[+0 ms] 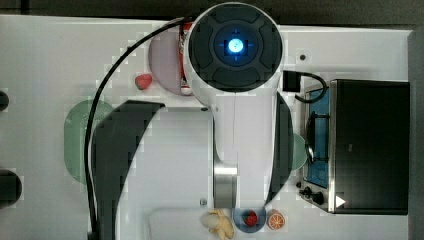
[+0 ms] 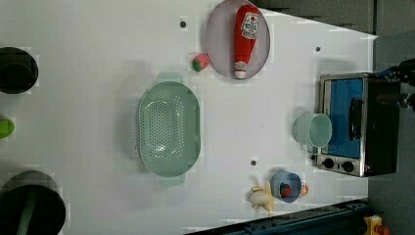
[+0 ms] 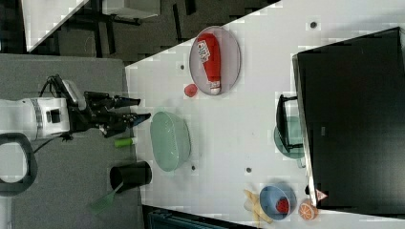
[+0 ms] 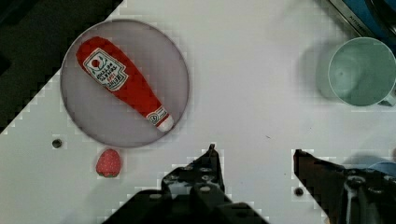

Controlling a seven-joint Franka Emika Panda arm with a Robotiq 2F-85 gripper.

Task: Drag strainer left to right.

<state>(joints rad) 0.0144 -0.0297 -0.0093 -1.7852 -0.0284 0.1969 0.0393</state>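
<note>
the pincer [image 3: 138, 109] hangs spread wide with nothing between its fingers, in the right view just off the rim of the strainer [image 3: 171, 140] and apart from it; the strainer sits on the white table [image 2: 88, 98], and beyond the pincer lies the ketchup bottle [image 4: 122, 83] on its plate [image 4: 79, 116]
</note>
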